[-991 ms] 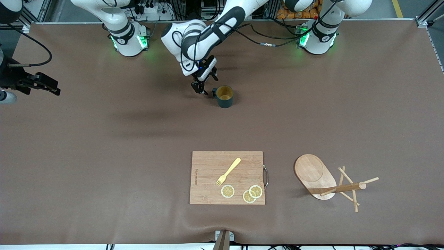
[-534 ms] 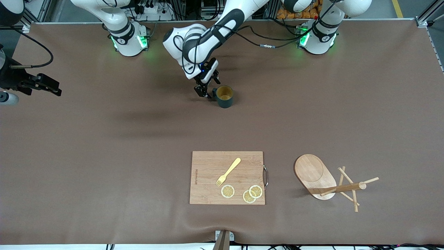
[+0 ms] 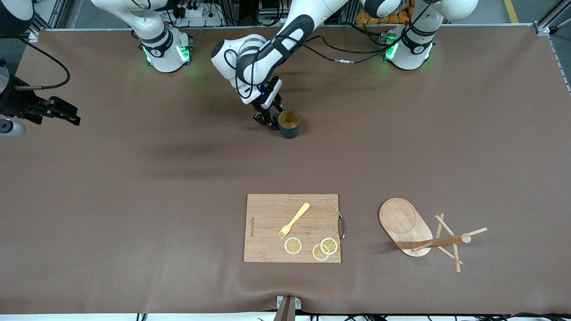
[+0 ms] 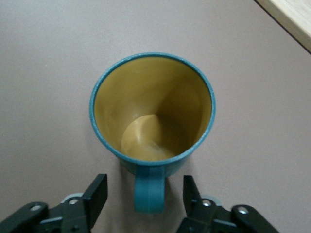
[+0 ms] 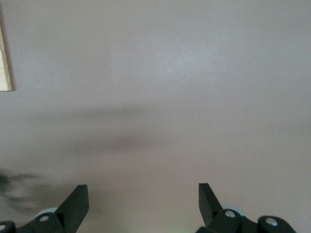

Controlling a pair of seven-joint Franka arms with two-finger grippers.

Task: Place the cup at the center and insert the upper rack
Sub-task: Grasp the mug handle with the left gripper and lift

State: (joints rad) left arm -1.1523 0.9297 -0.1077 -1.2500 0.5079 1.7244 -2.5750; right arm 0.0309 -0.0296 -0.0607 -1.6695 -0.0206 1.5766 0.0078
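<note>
Front view: one cup (image 3: 289, 123), handle between left tool's (image 3: 268, 121) parted fingers; right tool (image 5: 144, 201) open, well apart from cup.

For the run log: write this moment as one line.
left pincer: open, fingers astride cup handle | right pincer: open, waiting over bare table | upper rack: standing upright, untouched

cup (image 3: 289, 124): 1; rack (image 3: 421, 230): 1; board (image 3: 267, 228): 1; fork (image 3: 293, 220): 1; lemon slices (image 3: 293, 245): 3
</note>
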